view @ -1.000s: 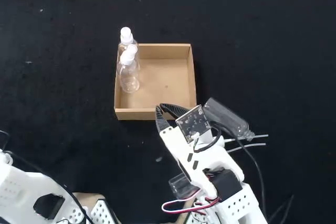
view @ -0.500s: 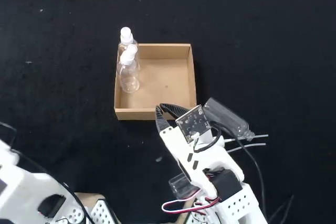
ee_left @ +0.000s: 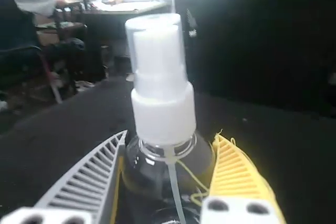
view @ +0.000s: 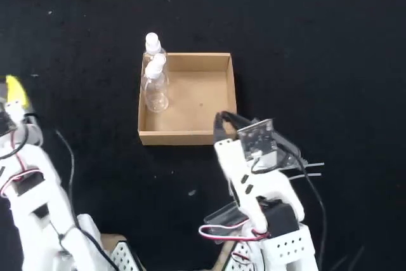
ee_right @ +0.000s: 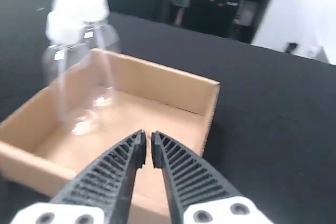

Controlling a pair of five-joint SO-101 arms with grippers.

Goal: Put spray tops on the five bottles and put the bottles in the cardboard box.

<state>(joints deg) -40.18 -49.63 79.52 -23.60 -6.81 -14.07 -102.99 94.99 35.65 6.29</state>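
We saw the held bottle (ee_left: pixel 157 169), clear and upright, standing between the fingers of the left gripper (ee_left: pixel 170 136), and its white spray top (ee_left: pixel 160 93) was already on and rose above the fingertips. The grey finger (ee_left: pixel 86 182) and the yellow finger (ee_left: pixel 236 177) pressed against its two sides, so that gripper was clamped on it. In the high view the left arm (view: pixel 32 195) stood at the table's left edge, well apart from the cardboard box (view: pixel 187 138).

Two more capped bottles stood upright by the box's left wall. The near bottle (view: pixel 155 87) was inside the box. The far bottle (view: pixel 153 45) was at the far left corner, and we could not tell whether it stood inside or just behind the wall.

The right gripper (ee_right: pixel 148 139) hung over the near right part of the box. Its black fingers were drawn almost together, with only a sliver between them and nothing in them. To the right of the right arm (view: pixel 260 182) a lying bottle (view: pixel 294 152) rested on the black table (view: pixel 330 61), partly hidden by the arm, with thin white tubes (view: pixel 312 165) just beside it
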